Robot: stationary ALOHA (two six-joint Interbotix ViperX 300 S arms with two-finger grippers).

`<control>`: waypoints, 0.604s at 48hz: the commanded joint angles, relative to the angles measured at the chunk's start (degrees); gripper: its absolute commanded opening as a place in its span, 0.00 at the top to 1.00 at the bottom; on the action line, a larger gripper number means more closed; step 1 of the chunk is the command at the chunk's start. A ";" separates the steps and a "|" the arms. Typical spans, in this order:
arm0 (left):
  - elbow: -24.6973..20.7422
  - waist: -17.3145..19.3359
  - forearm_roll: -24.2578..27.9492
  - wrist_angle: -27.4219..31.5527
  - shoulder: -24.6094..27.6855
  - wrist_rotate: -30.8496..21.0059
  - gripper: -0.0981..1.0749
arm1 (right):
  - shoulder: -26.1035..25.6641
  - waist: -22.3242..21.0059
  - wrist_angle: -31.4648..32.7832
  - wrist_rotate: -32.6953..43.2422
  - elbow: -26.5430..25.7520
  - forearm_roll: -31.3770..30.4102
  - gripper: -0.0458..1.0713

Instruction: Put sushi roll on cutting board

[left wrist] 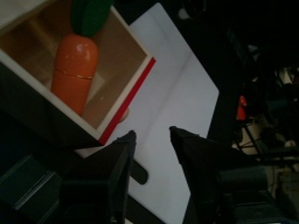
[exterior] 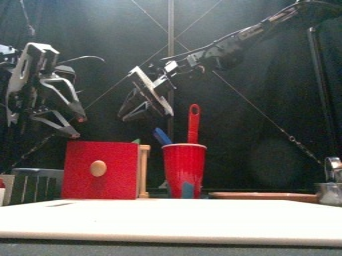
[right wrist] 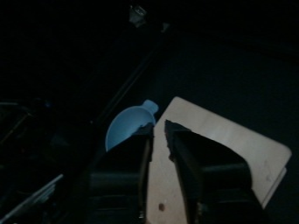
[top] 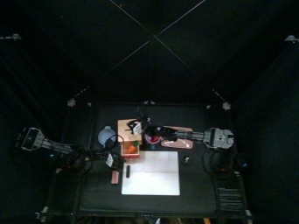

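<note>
Up top, the white cutting board (top: 152, 175) lies on the bench (top: 87, 188) with a dark roll on it near its left edge, likely the sushi roll

Front view: left tool (exterior: 56, 115) hangs over the red box and right tool (exterior: 144, 108) hangs high above the wooden box

Left wrist: jaws apart, empty, over the board's edge beside a carrot (left wrist: 73, 63) in its box

Right wrist: dim, but jaws partly apart, empty, over the wooden box

board (top: 153, 173) near-centre of table (top: 93, 197) | box (exterior: 104, 168) just behind board's far-left corner, carrot (left wrist: 73, 63) in box | cup (exterior: 185, 171) right of box | brush (exterior: 193, 122) in cup | tray (right wrist: 228, 153) right of cup
</note>
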 commanded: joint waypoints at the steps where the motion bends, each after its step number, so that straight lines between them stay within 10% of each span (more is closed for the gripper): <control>1: -1.67 -0.53 -1.14 -0.53 0.62 0.18 0.49 | -1.23 -1.76 -1.49 -0.09 -1.41 0.00 0.51; 29: -5.80 -0.35 -4.75 -0.70 9.49 0.09 0.54 | 4.22 -6.86 -0.88 -0.09 -1.67 2.02 0.52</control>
